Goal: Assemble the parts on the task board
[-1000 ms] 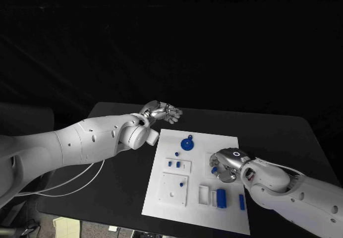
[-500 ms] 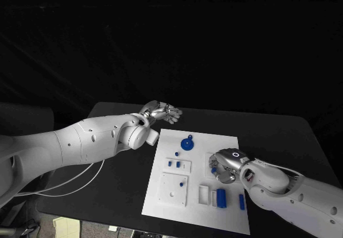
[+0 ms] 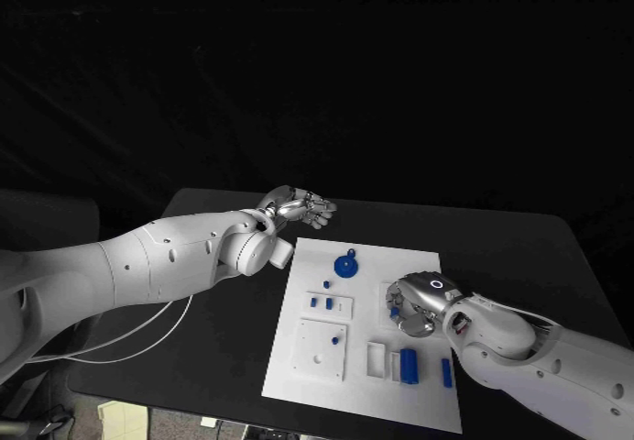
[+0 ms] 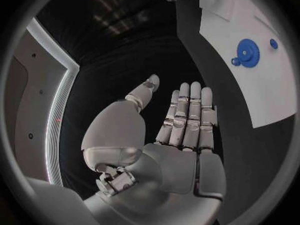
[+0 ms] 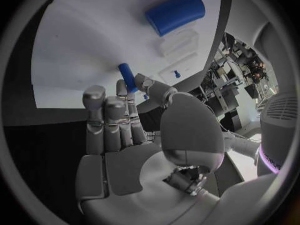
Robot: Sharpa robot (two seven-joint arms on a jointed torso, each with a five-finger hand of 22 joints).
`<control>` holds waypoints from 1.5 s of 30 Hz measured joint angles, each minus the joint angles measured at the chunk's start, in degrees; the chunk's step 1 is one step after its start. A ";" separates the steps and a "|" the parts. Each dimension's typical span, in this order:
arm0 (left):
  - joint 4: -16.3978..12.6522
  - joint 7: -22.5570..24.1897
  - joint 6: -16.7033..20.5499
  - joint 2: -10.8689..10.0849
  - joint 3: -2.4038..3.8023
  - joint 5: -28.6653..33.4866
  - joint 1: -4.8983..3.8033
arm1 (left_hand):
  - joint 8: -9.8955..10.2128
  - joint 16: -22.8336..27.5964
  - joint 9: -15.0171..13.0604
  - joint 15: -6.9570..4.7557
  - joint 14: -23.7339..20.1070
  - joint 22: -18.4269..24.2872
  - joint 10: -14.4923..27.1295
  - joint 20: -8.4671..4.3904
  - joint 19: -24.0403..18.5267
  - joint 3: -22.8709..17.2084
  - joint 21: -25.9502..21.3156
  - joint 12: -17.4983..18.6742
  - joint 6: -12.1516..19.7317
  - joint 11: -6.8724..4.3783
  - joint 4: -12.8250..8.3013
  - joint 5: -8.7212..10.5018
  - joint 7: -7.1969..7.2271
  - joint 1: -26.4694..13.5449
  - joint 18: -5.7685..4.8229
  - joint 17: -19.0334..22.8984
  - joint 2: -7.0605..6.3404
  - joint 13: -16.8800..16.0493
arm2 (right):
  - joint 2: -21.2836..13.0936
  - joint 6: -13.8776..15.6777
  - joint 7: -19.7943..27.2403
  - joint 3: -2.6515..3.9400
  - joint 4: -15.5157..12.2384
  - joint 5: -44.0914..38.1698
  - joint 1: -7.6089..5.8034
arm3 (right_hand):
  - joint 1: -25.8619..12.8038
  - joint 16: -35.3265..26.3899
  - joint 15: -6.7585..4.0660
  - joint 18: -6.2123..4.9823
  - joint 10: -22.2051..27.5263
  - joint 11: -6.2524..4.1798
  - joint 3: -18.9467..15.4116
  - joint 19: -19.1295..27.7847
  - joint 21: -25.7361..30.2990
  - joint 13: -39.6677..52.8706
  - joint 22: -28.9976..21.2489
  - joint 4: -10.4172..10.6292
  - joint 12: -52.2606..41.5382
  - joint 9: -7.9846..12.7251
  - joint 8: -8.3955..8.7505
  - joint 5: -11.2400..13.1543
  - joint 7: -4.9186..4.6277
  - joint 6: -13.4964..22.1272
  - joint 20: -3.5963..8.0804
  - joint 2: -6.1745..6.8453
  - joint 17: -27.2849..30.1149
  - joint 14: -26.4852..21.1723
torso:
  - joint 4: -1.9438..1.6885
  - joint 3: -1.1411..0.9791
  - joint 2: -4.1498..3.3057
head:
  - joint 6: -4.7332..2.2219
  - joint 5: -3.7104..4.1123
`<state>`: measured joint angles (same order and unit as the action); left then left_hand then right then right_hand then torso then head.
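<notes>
White task board [image 3: 364, 357] flat mid-table, blue gear [image 3: 346, 267] at far end, blue block [image 3: 409, 365] at near end

Left robot hand [image 3: 299, 207] raised, fingers apart, holding nothing. Right robot hand [image 3: 416, 304] lowered, pinching small piece.

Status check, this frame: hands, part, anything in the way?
Left hand open, off the board. Right hand pinching a small blue peg over it. Nothing in the way.

Readable text: none on the task board [image 3: 377, 367], the blue parts or either arm
Labels, brands, numbers: none legible anywhere on the table
</notes>
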<state>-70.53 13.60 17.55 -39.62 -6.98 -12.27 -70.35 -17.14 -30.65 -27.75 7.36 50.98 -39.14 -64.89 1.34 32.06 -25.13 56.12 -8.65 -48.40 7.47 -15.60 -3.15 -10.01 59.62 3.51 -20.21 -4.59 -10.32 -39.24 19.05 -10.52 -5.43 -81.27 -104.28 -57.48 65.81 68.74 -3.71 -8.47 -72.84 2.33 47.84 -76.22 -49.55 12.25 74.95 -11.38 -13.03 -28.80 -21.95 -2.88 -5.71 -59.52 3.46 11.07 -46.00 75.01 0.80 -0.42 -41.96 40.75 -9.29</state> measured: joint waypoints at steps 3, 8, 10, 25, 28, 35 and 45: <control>0.00 -0.01 0.00 -0.01 0.00 0.00 0.00 | 0.00 0.00 0.00 0.00 0.00 0.00 0.00 0.00 0.00 0.00 0.00 0.00 0.00 0.00 0.00 0.00 0.00 0.00 -0.02 -0.02 0.00 0.00 | -0.22 0.32 -0.19 -0.01 -0.27 -0.17 0.01 | 0.11 0.00 0.00 0.00 -0.08 -0.07 0.00 0.08 -0.14 0.27 0.00 0.00 0.00 0.00 -0.02 0.00 0.00 0.00 -0.07 -0.12 -0.02 0.00 | 0.01 0.01 0.00 | 0.01 0.00; 0.06 -0.03 0.00 -0.01 0.00 0.01 0.00 | 0.00 0.00 0.00 0.00 0.00 0.01 0.00 0.00 0.00 0.00 0.00 0.00 0.00 0.00 0.00 0.00 0.00 0.00 -0.11 -0.06 0.00 0.00 | -1.06 0.97 -0.49 0.08 -1.42 -0.40 0.02 | 0.20 0.00 -0.10 0.00 -0.08 -0.08 0.32 0.08 -0.14 0.31 -0.01 -0.01 0.00 0.00 -0.03 0.03 0.00 0.00 -0.08 -0.32 -0.02 -0.06 | 0.01 0.01 0.00 | 0.01 -0.01; 0.11 -0.03 0.00 -0.01 0.00 0.01 0.01 | 0.00 0.00 0.00 0.00 0.00 0.01 0.00 0.00 0.00 0.00 0.00 0.00 0.00 0.00 0.00 0.00 0.00 0.00 -0.13 -0.06 0.00 0.00 | -1.37 1.14 -0.53 0.43 -1.96 -0.44 0.05 | 0.27 0.00 -0.28 0.00 -0.08 -0.08 0.32 0.09 -0.14 0.31 -0.01 -0.01 0.00 0.00 -0.03 0.05 0.02 -0.01 -0.08 -0.40 -0.01 0.10 | 0.01 0.01 0.01 | -0.06 -0.02; 0.21 -0.04 0.00 0.22 0.00 0.03 0.01 | 0.00 0.00 -0.01 0.00 0.00 -0.03 0.00 0.00 0.00 -0.16 0.00 0.00 0.00 0.00 0.16 0.00 0.00 0.00 0.45 -0.17 0.00 0.04 | -2.36 2.32 -0.61 4.33 -8.67 1.22 -0.03 | 0.28 0.00 -0.33 0.00 -0.28 -0.28 0.48 -0.13 -0.14 0.74 -0.02 -0.17 0.01 0.00 -0.18 0.06 0.08 -0.43 0.13 -0.39 -0.06 0.05 | 0.04 0.08 0.03 | -0.25 -0.35; 0.21 -0.04 0.00 0.40 0.00 0.03 0.01 | 0.00 0.00 -0.01 0.00 0.00 -0.03 0.00 0.00 0.00 -0.16 0.00 0.00 0.00 0.00 0.16 0.00 0.00 0.00 0.44 -0.17 0.00 0.04 | -0.91 2.44 -0.50 4.32 -8.73 1.76 0.00 | 0.28 0.00 -0.34 0.00 -0.28 -0.28 0.48 -0.13 -0.14 0.73 -0.02 -0.17 0.01 0.00 -0.19 0.06 0.08 -0.42 0.13 -0.39 -0.06 0.04 | 0.03 0.12 0.03 | -0.24 -0.53; 0.87 -0.04 0.00 0.99 0.00 0.03 0.01 | 0.00 0.22 -0.01 0.00 0.00 -0.06 0.00 0.00 0.00 -0.16 0.00 0.00 0.00 0.00 0.16 0.00 0.00 0.00 0.41 -0.22 0.00 0.04 | 3.90 2.61 0.14 4.30 -8.98 1.75 2.17 | 0.28 0.00 -0.36 0.00 -0.28 -0.28 0.47 0.08 -0.14 0.72 -0.02 -0.17 0.01 0.00 -0.19 0.06 0.08 -0.41 0.34 -0.38 -0.05 0.02 | 0.00 0.12 0.01 | 0.11 -1.50; 2.20 -0.11 0.00 2.81 0.02 0.04 0.00 | 0.00 0.23 -0.01 -0.01 0.00 -0.07 0.00 0.00 0.00 -0.16 0.00 0.00 0.00 0.00 0.16 0.00 0.00 -0.22 0.29 -0.29 0.22 0.04 | 9.60 2.55 1.11 2.65 -6.24 -0.22 6.36 | 0.28 0.00 -0.37 0.01 -0.28 -0.28 0.63 -0.04 -0.55 0.71 -0.03 -0.33 -0.21 0.00 -0.19 0.23 0.07 -0.39 0.46 -0.37 -0.05 0.01 | -0.09 0.24 0.08 | 0.75 -3.36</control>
<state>-68.32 13.49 17.55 -36.81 -6.96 -12.23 -70.35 -17.14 -30.43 -27.76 7.36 50.98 -39.22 -64.89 1.34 32.06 -25.29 56.12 -8.65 -48.40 7.47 -15.44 -3.15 -10.01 59.40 3.80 -20.50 -4.37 -10.28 -29.64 21.60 -9.42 -2.78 -87.51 -104.50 -51.12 66.08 68.74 -4.08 -8.46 -73.12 2.05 48.47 -76.26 -50.10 12.96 74.92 -11.71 -13.23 -28.80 -22.14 -2.65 -5.64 -59.91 3.92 10.71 -46.05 75.02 0.71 -0.18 -41.87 41.51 -12.65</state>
